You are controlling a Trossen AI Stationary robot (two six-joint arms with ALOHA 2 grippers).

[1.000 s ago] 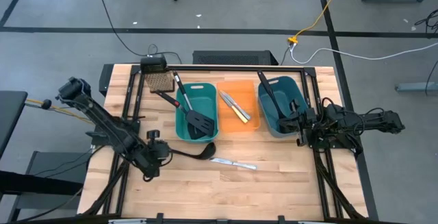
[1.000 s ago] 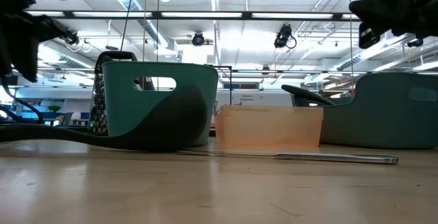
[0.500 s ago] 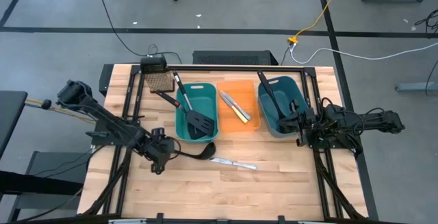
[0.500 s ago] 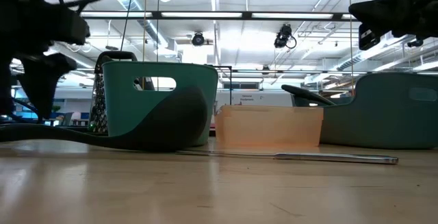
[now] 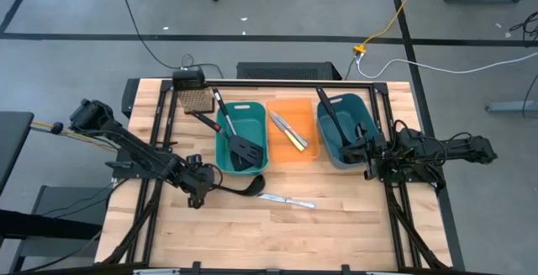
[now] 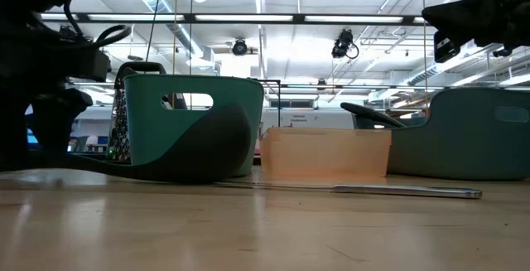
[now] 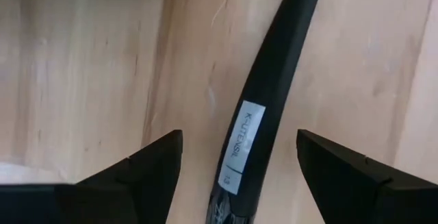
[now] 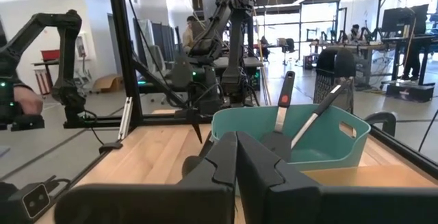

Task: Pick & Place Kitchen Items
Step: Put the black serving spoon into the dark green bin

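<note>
The black ladle (image 5: 239, 187) lies flat on the wooden surface (image 5: 336, 224), its bowl just in front of the left teal bin (image 5: 225, 154) and its long handle (image 7: 263, 107) running toward the left arm. The left hand (image 5: 202, 184) sits low over the handle end with its fingers (image 7: 147, 166) spread wide, one on each side of the handle and neither touching it, a pose that reads as lining up a grasp so the ladle can be lifted into a bin.

Just beside the ladle's bowl, a silver table knife (image 5: 286, 200) rests on the surface, apparently still waiting its turn. A slotted spatula (image 5: 242, 147) already leans in the left teal bin, a yellow-handled knife (image 5: 291, 137) lies in the orange bin (image 5: 311, 152) between the two teal ones, and another black utensil (image 5: 328, 108) stands in the right teal bin (image 5: 326, 145).

The right hand (image 5: 368, 153) hangs by the right bin, fingers (image 8: 226, 159) pressed together and empty, seemingly parked out of the way.
</note>
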